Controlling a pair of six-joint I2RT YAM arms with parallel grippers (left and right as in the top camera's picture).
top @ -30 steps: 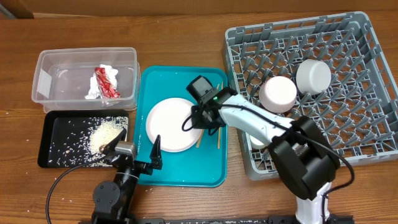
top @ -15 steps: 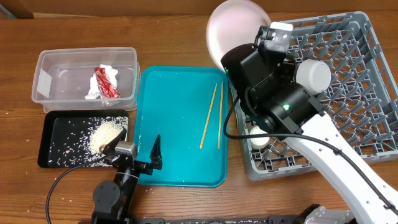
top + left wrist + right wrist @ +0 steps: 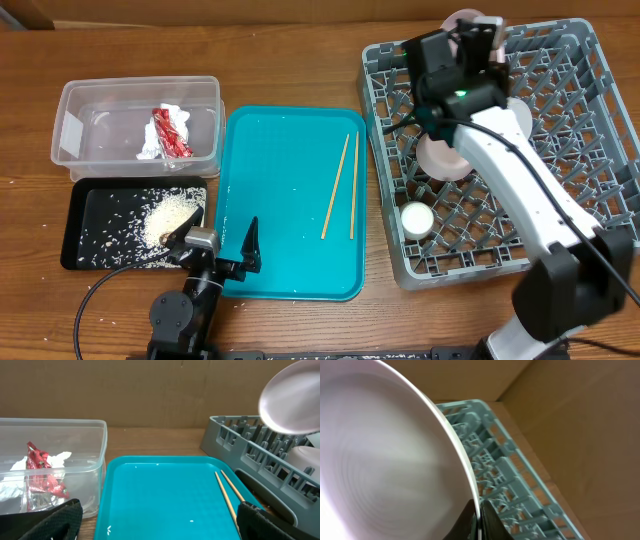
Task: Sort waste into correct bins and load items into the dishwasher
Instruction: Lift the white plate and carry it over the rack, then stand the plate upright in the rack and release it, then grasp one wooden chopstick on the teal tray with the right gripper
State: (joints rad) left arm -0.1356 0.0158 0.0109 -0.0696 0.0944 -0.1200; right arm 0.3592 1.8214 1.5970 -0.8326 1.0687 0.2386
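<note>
My right gripper is shut on the rim of the round white plate and holds it tilted above the far edge of the grey dish rack. The right wrist view shows the fingers pinching the plate over the rack. The plate also shows in the left wrist view. Two chopsticks lie on the teal tray. Two bowls and a small cup sit in the rack. My left gripper is open and empty at the tray's near edge.
The clear tub at far left holds the red-and-silver wrapper with tissue. The black tray in front of it holds rice and brown scraps. A few rice grains lie on the teal tray.
My right gripper has lifted the plate off the teal tray and carried it right and back, over the dish rack's far edge. The left arm has not moved.
</note>
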